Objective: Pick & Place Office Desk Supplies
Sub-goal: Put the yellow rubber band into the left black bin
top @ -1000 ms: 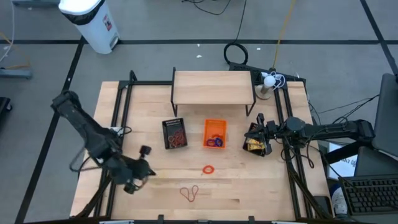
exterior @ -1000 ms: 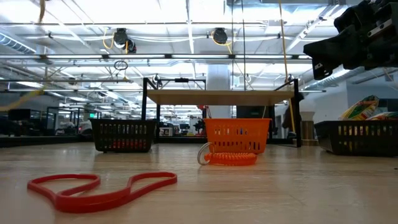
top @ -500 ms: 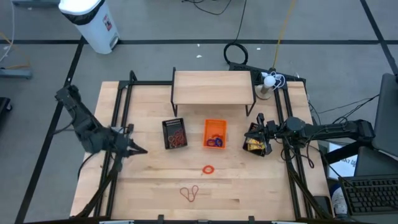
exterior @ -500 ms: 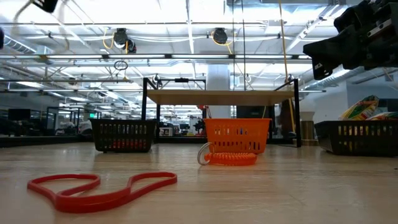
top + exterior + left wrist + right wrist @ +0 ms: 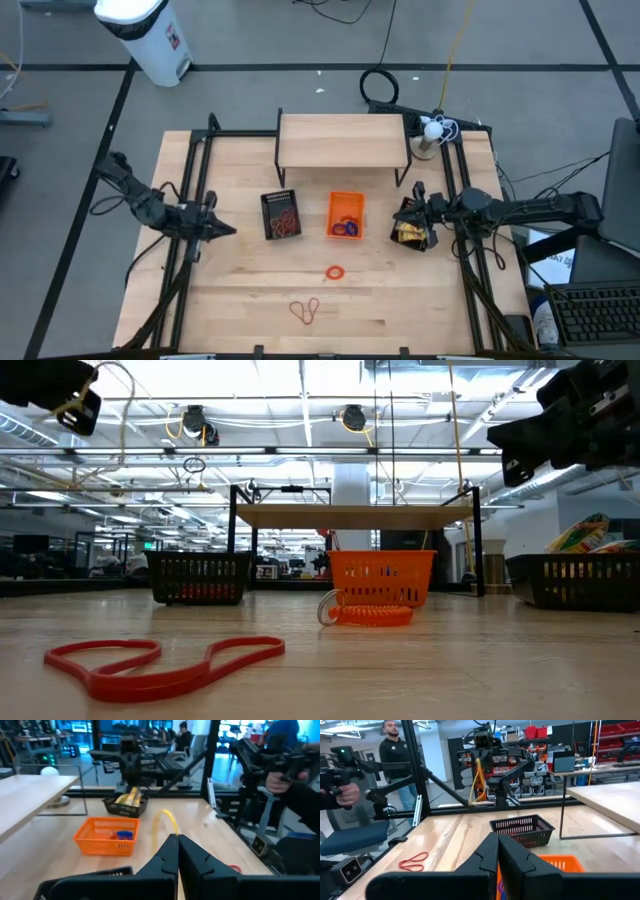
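Overhead, the left gripper (image 5: 226,231) is hovering shut on a thin yellow band at the table's left side, beside the black basket (image 5: 280,215) (red bands inside). The right gripper (image 5: 411,216), closed on nothing, is hanging over the right basket (image 5: 410,235) of yellow packets. Rings are sitting in the orange basket (image 5: 346,215); a red ring (image 5: 335,271) and a red band (image 5: 305,311) are lying loose on the table (image 5: 420,300).

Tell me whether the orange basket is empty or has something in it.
Not empty. The high view shows purple and blue rings lying in the orange basket, and the left wrist view shows blue pieces through its mesh wall.
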`<control>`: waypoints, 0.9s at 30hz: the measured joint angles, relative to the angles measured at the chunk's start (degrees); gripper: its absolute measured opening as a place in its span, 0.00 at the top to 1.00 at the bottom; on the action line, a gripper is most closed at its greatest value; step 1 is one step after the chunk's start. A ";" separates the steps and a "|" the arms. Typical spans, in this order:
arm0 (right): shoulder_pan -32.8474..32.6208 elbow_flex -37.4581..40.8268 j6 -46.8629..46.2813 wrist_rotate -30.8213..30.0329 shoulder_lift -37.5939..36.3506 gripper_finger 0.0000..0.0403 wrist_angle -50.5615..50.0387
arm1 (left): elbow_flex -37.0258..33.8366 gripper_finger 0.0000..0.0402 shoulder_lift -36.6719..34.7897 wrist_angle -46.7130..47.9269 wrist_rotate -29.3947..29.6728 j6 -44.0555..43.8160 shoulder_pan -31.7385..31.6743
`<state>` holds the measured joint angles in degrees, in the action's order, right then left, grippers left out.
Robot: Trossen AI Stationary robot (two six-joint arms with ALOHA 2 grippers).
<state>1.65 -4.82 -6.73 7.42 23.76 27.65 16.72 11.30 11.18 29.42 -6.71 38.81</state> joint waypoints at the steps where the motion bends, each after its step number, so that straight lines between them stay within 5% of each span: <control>1: 0.00 0.00 -0.10 0.02 0.19 0.99 -0.06 | -0.69 1.00 -1.51 0.39 0.54 -0.04 0.00; 8: 0.00 0.02 -0.10 0.07 2.44 0.99 -0.06 | -2.81 1.00 -10.42 6.10 3.43 -1.29 0.04; 16: 0.00 0.01 -0.14 0.07 4.93 0.99 1.72 | -2.75 1.00 -10.57 4.91 8.25 -4.64 -0.67; 21: 0.00 0.02 -0.73 -0.07 5.39 0.99 3.47 | -1.28 1.00 -6.23 -7.66 11.58 -1.16 -2.41; 27: 0.00 0.02 -0.58 -0.12 5.48 0.99 5.29 | 7.77 1.00 7.70 -13.04 18.32 0.68 -6.34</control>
<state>1.65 -4.80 -7.31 7.30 29.23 32.94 24.49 19.00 -1.86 47.74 -6.03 32.47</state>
